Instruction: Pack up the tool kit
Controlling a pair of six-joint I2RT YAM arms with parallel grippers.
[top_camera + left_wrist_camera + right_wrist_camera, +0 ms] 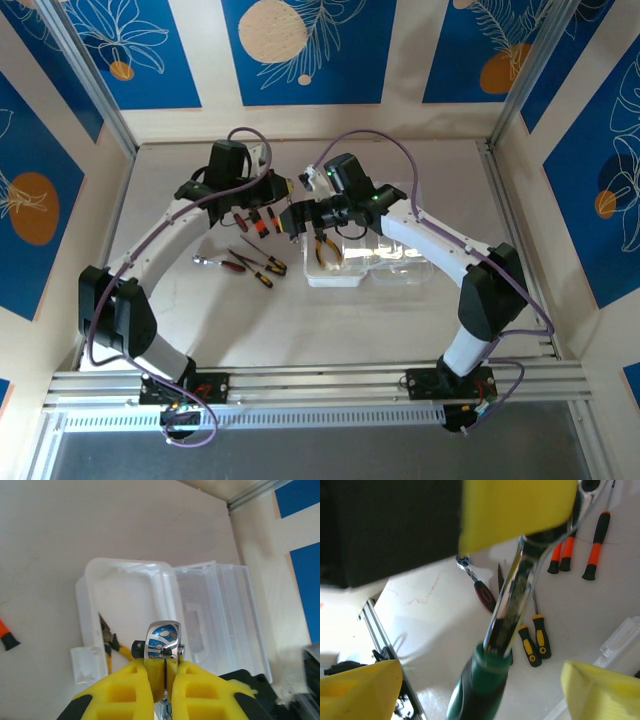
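Left claw (164,672): wrench (163,640) is clamped by its chrome head, handle left free | Right claw (482,682): spread wide, green handle (477,692) set between its fingers (365,685), likely for handover | Case (125,572): lid open, below left claw, pliers (111,644) inside.

Items counted:
- one clear hinged case (127,605)
- one pair of yellow-handled pliers (117,647)
- three orange-and-black screwdrivers (594,547)
- three yellow-and-black screwdrivers (542,639)
- one red-handled ratchet driver (484,594)
- one green-handled chrome tool (507,615)
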